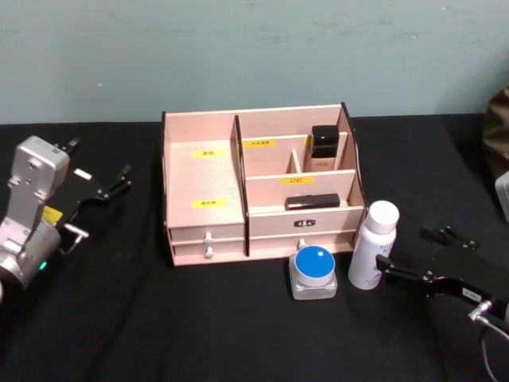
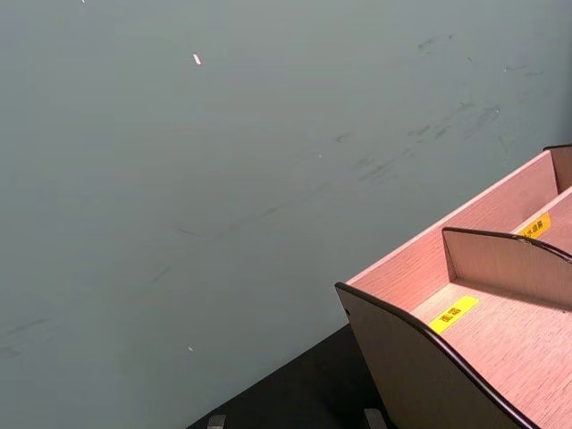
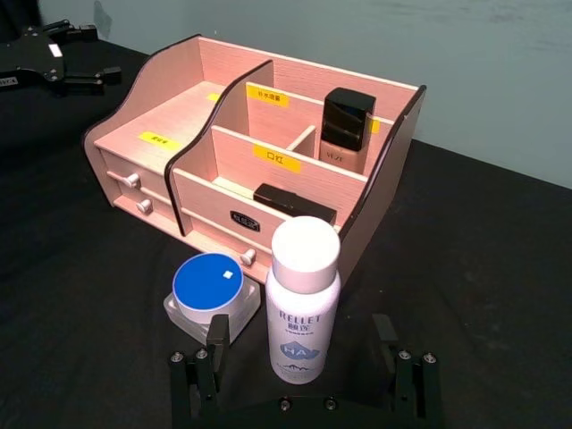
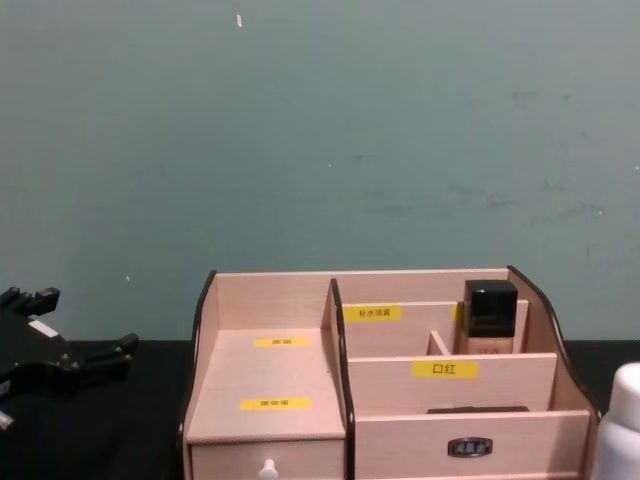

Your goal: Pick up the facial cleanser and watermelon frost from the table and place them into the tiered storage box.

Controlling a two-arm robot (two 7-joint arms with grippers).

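The facial cleanser [image 1: 374, 247], a white bottle with a white cap, stands on the black table just right of the tiered storage box [image 1: 165, 175]. To its left stands a clear jar with a blue lid [image 1: 312, 270], which I take for the watermelon frost. My right gripper [image 1: 413, 252] is open, low and just right of the bottle. In the right wrist view the bottle [image 3: 304, 304] rises between the spread fingers [image 3: 214, 338], untouched, with the jar [image 3: 210, 290] beside it. My left gripper [image 1: 99, 163] hangs open, well left of the box.
A black-capped bottle [image 1: 324, 147] stands in the box's back right compartment. A black stick [image 1: 312, 202] lies in the one in front of it. Three small drawers [image 1: 208, 239] face me. A brown object [image 1: 499, 127] sits at the right edge.
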